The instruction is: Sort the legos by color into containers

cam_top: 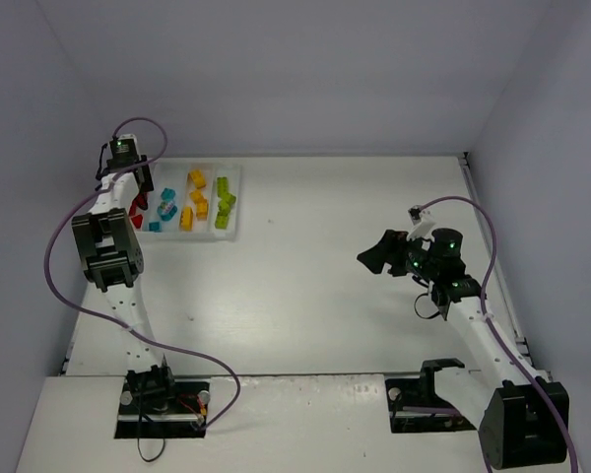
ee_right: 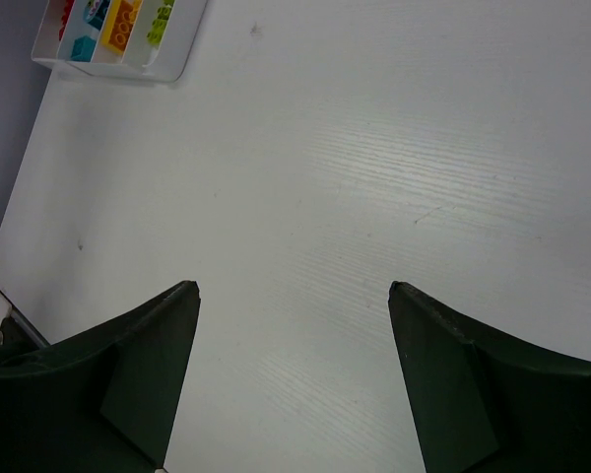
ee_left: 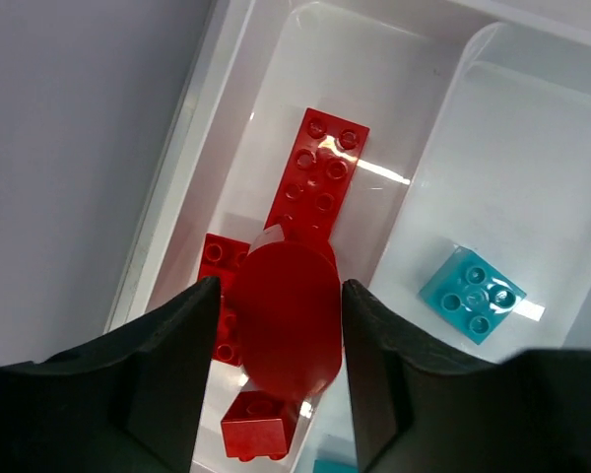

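Left gripper (ee_left: 281, 288) pinching 1 red lego (ee_left: 288, 335) over 4-compartment tray (ee_left: 419, 187); right gripper (ee_right: 294, 288) spread

White table (cam_top: 325, 276); pale grey walls (cam_top: 276, 69) on three sides.

top view: high behind the arm bases (cam_top: 163, 389), tilted down and forward, far enough to hold the whole table (cam_top: 315, 276).
left wrist view: close above the tray (ee_left: 424, 158), facing nearly straight down, its fingers (ee_left: 167, 374) along the bottom edge.
right wrist view: higher over bare table (ee_right: 374, 197), tilted toward the tray (ee_right: 177, 49) in its top-left corner.
shared: tray (cam_top: 238, 202) in all three views.
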